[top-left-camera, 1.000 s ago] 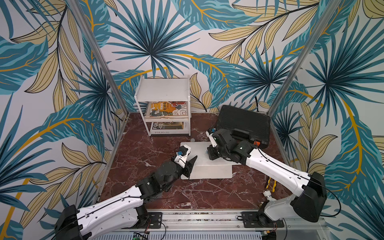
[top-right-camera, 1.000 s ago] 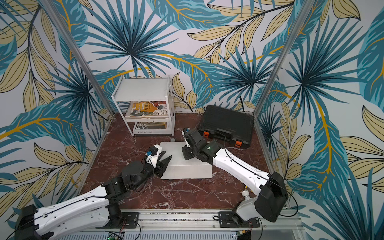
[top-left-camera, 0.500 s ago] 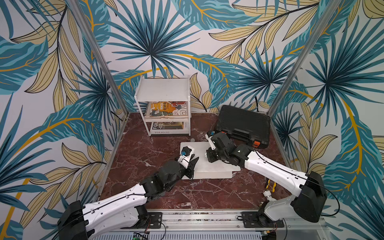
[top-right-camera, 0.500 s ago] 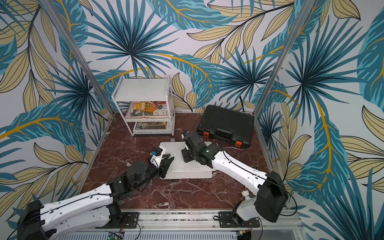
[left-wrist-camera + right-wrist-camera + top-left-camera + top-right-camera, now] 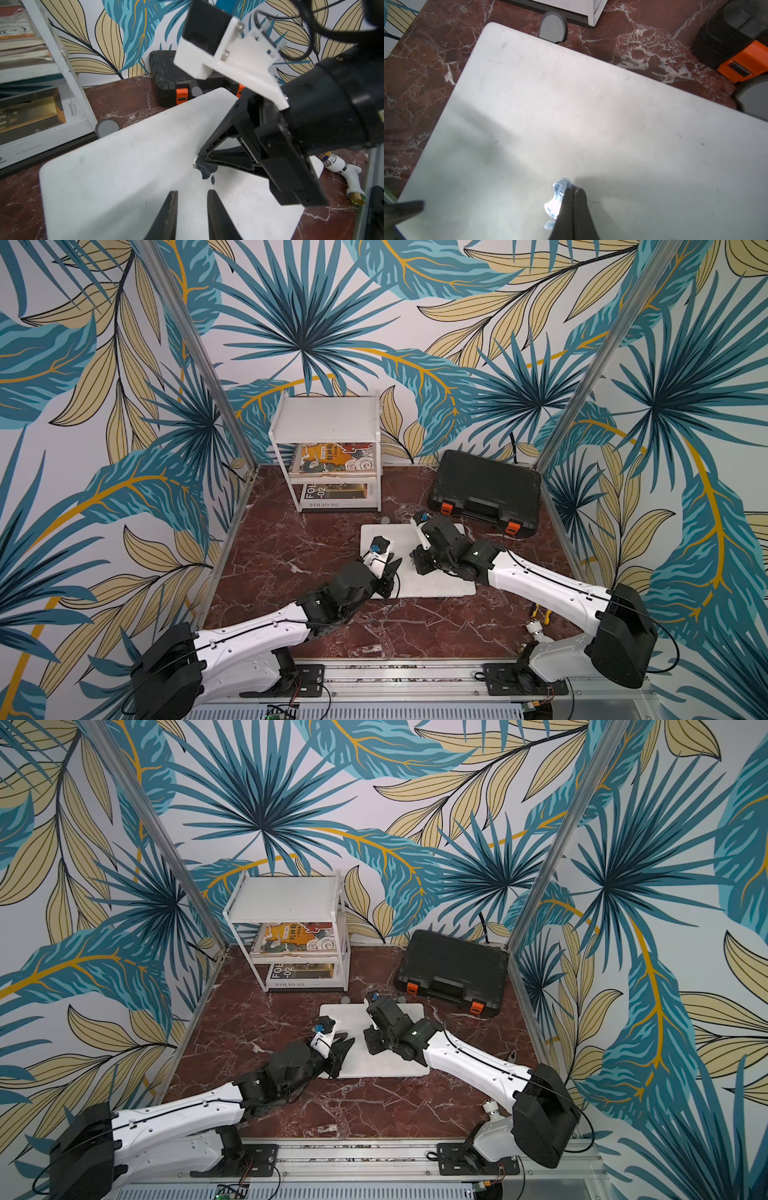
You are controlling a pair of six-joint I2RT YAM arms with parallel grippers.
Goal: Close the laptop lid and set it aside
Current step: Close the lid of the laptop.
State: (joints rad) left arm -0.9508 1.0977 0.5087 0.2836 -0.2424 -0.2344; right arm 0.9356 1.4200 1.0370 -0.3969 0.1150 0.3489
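The laptop's lid has swung further down over the last second, and both arms have moved. The left hand [image 5: 192,193] had its fingers splayed wide at the laptop's edge. Now they've narrowed to a slim gap with nothing between them, tips over the laptop lid [image 5: 571,104]. Can't tell if they actually touch it. The right hand [image 5: 572,192] has come down with the lid, fingers pressed together, tip right beside the mirror-finish apple logo [image 5: 555,201].

The laptop sits with its lid still partly raised, mid-table [image 5: 291,556], in front of the white shelf rack [image 5: 328,418] and near the black case [image 5: 486,485]. Grey stand feet [image 5: 553,27] poke out from under its far edge.

My read: closing is still under way, and the set-aside part hasn't started. Neither hand has an edge, so I'd guess a push or slide, or a regrip first.

Readable stuff: the magazine [image 5: 332,497] on the rack's bottom shelf says "FOLIO-02". The orange notebook [image 5: 336,456] above it has Chinese characters I can't make out. No brand text I can read on the case.
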